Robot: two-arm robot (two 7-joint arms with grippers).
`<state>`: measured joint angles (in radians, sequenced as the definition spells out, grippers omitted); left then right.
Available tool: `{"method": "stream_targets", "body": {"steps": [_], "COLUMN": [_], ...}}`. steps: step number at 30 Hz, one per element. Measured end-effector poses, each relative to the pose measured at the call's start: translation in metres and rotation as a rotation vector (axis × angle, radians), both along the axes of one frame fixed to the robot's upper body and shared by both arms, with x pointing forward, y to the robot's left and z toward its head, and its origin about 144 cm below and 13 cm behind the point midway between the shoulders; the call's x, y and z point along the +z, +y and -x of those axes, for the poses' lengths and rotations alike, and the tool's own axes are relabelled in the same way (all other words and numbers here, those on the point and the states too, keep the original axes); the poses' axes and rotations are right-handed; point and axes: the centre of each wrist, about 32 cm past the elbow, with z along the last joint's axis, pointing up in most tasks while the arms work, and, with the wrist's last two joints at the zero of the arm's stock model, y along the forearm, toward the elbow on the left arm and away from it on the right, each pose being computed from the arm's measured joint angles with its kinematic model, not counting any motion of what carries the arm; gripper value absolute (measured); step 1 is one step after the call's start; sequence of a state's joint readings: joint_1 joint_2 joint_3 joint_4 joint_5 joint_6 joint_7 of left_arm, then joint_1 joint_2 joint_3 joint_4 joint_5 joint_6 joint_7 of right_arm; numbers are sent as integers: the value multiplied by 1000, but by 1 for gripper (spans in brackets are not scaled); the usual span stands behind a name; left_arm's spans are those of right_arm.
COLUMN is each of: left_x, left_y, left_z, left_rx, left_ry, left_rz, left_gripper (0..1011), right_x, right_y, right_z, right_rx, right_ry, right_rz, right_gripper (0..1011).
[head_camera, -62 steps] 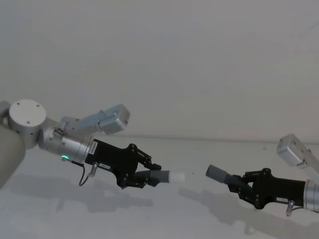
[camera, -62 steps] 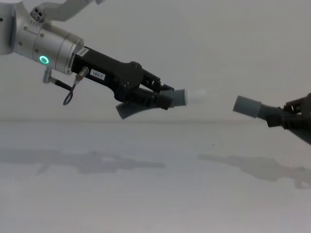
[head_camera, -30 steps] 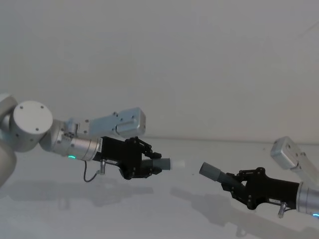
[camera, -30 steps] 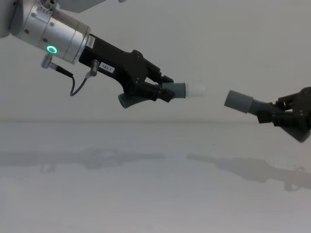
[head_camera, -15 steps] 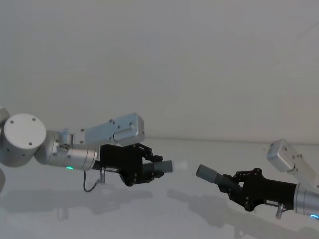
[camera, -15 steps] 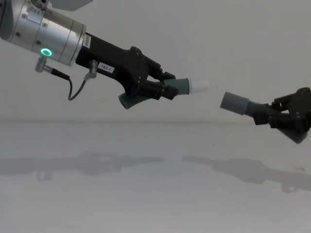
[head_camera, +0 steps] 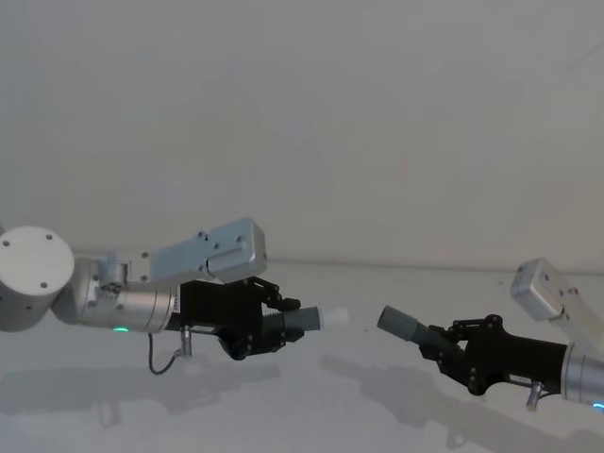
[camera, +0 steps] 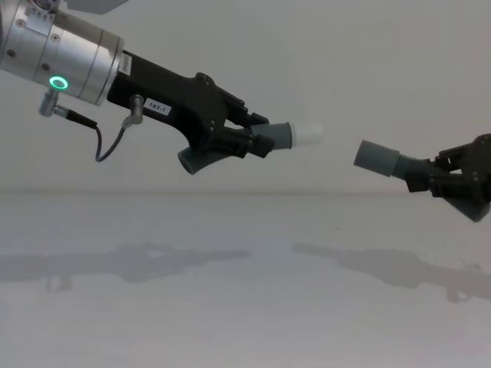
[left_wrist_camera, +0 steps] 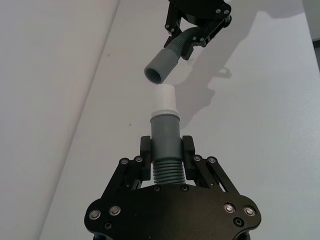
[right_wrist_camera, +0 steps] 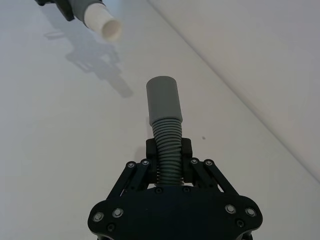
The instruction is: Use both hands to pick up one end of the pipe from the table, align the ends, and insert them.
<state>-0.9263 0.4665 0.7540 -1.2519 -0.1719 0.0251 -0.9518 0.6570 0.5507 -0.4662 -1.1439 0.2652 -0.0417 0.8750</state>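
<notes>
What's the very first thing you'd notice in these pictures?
Two black robot grippers face each other in the air above the white table. The left gripper grips the white-tipped pipe, and the right gripper grips the pipe with the wide grey socket. The two ends point at each other across a gap, not yet joined.

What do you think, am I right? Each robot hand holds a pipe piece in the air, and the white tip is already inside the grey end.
No. The white tip is not inside the grey end yet; the chest view shows a gap between them. The rest is right: the left gripper and the right gripper each hold a pipe piece in the air.
</notes>
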Motion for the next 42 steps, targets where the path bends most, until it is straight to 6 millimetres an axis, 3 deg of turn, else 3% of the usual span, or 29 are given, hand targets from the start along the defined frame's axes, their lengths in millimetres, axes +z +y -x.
{"method": "stream_targets", "body": {"steps": [42], "left_x": [5], "left_y": [-1], "left_z": [6], "left_rx": [-7], "left_ry": [-20], "left_rz": [-10], "left_gripper": [328], "right_x": [2], "right_y": [-6], "right_z": [2], "right_rx": [5], "right_ry": [-34], "right_rz": [0], "right_gripper": [242]}}
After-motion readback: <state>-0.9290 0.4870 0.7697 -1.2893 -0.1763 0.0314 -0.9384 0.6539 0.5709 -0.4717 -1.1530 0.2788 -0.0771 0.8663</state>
